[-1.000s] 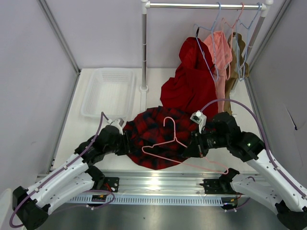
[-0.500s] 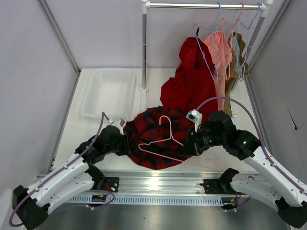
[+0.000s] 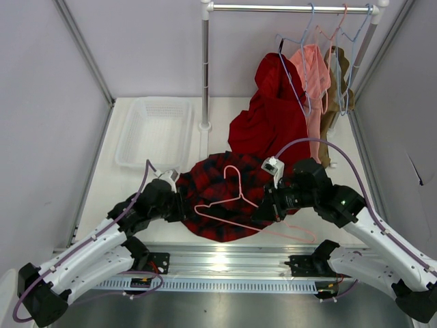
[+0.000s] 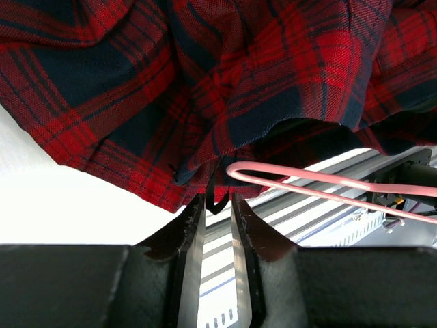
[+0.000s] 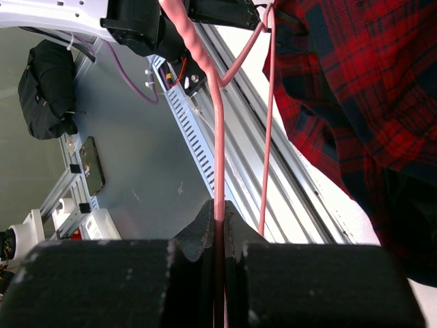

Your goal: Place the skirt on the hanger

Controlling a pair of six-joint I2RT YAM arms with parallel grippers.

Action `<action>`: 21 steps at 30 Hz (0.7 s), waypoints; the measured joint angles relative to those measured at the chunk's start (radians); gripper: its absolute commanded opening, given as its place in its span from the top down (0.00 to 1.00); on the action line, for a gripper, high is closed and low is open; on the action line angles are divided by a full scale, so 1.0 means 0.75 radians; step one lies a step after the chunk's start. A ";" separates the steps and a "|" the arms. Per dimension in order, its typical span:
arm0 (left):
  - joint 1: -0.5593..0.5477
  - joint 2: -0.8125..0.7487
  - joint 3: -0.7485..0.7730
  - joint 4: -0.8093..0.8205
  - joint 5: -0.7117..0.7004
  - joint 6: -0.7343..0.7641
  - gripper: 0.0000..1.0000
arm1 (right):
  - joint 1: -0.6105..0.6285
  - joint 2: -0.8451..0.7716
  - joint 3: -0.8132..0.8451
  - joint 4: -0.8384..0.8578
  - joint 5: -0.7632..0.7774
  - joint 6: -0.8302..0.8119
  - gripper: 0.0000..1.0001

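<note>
**Top external.** We find the skirt (image 3: 217, 179) lying crumpled on the table (image 3: 130, 184) near its front edge, between the two arms. The hanger (image 3: 239, 195) lies across it, hook toward the far side. The right gripper (image 3: 261, 214) meets the hanger on its right-hand run. We judge it is held there so that the wire's free left corner can be steered toward the cloth. The left gripper (image 3: 183, 205) sits at the skirt's left edge. The plain red garment (image 3: 270, 126) hangs from the rack (image 3: 205, 68) behind, apart from the work.

**Left wrist.** The left gripper's (image 4: 217, 205) jaws stand a narrow way apart, with light showing between them. The skirt's (image 4: 205, 82) lower edge hangs just at the fingertips, and a small dark loop (image 4: 216, 202) drops into the gap. We judge no firm bite is made on it. The pose suits pinching that edge to lift the garment open. The hanger's (image 4: 307, 184) rounded corner lies just beside the edge and below it. We see no part of it inside the cloth.

**Right wrist.** The right gripper (image 5: 220, 212) is clamped tight on the pink wire, with no gap visible either side of it. The wire runs straight away from the fingers toward the left arm, and the skirt (image 5: 348, 89) lies near, to its right. We judge the grip sits well down the shoulder to leave the far corner free, and the threading not yet done.
</note>
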 measured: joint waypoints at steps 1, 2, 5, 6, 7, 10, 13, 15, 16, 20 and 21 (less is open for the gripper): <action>-0.001 0.001 0.000 0.000 0.000 0.000 0.76 | 0.000 0.002 -0.004 0.004 0.001 -0.001 1.00; -0.001 0.002 0.000 0.000 -0.001 0.000 0.76 | 0.000 0.004 -0.008 0.008 0.000 -0.001 1.00; -0.001 0.009 0.000 0.001 -0.003 0.000 0.79 | 0.000 0.009 -0.017 0.014 0.000 -0.001 1.00; -0.001 0.010 0.000 0.001 -0.003 0.000 0.81 | 0.000 0.010 -0.020 0.015 0.000 -0.001 1.00; -0.002 0.010 0.000 0.001 -0.004 0.000 0.83 | 0.000 0.010 -0.025 0.018 0.001 -0.001 1.00; -0.002 0.012 0.000 0.002 -0.011 0.000 0.88 | 0.000 0.012 -0.031 0.024 0.000 -0.001 1.00; -0.003 0.023 0.000 0.003 -0.013 0.001 0.93 | 0.000 0.013 -0.031 0.035 0.000 -0.002 1.00; -0.004 0.029 0.000 0.004 -0.013 0.001 0.96 | 0.000 0.013 -0.031 0.039 0.000 -0.004 1.00; -0.004 0.032 0.000 0.005 -0.013 0.002 0.98 | 0.000 0.014 -0.031 0.041 0.000 -0.005 1.00; -0.010 0.043 0.000 0.017 -0.013 0.002 1.00 | 0.000 0.019 -0.031 0.043 0.000 -0.005 1.00; -0.010 0.045 0.000 0.019 -0.013 0.002 1.00 | 0.000 0.019 -0.031 0.044 -0.001 -0.006 1.00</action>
